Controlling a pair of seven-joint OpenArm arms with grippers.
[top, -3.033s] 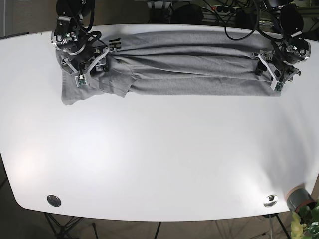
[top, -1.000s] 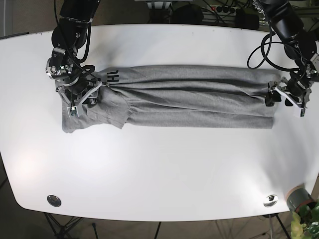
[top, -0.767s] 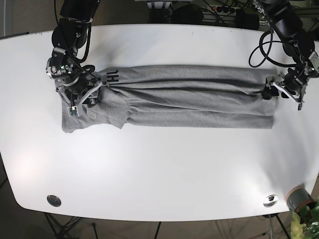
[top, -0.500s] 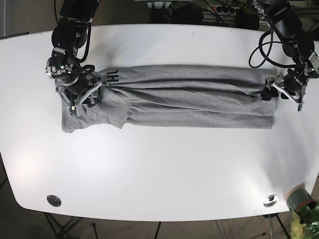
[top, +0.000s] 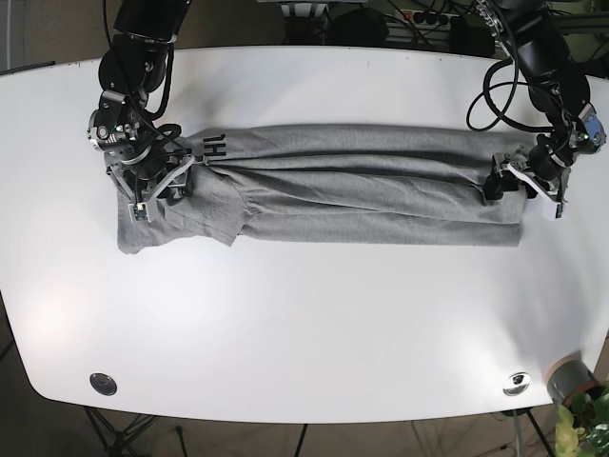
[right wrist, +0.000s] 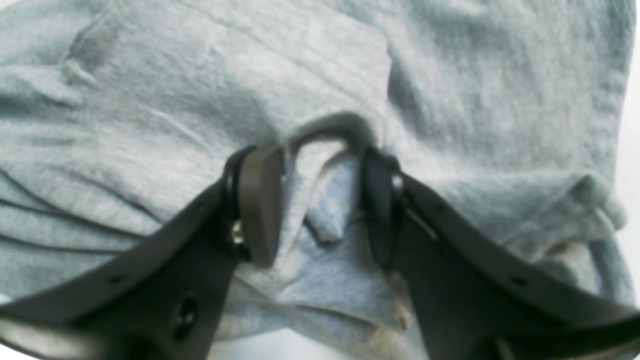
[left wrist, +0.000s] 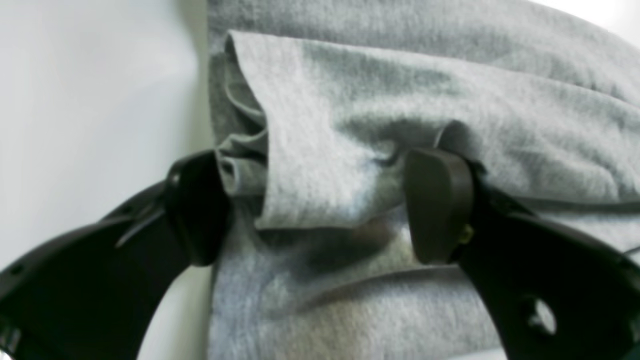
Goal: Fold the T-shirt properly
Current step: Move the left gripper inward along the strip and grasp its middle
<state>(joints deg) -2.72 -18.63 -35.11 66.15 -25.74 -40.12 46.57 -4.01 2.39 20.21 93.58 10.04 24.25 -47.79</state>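
The shirt (top: 343,186) lies as a long grey band across the far half of the table (top: 304,324), already doubled lengthwise, with a sleeve flap spilling toward the near edge at the base view's left end. It lies stretched between my two grippers, which is why I sit at its two ends. My right gripper (right wrist: 317,205) is at the collar-and-sleeve end, on the base view's left; its jaws stand partly apart with a raised ridge of cloth between them, both fingertips (right wrist: 257,200) pressed into the fabric — I judge this a pinch being gathered and not a firm clamp, since a gap shows beside the ridge. My left gripper (left wrist: 317,210) is at the hem end, on the base view's right; its jaws stand wide apart, astride a folded lip of the hem, one finger at the cloth's outer edge by the bare table and the other dug into a crease. Nothing is clamped there either. I take it both ends are being bracketed so the layers can be caught together — lifting one layer alone would spoil the fold. The sleeve flap looks loose and may drag if I lift. By my reckoning the lengthwise fold is done and the crosswise fold is not yet made.
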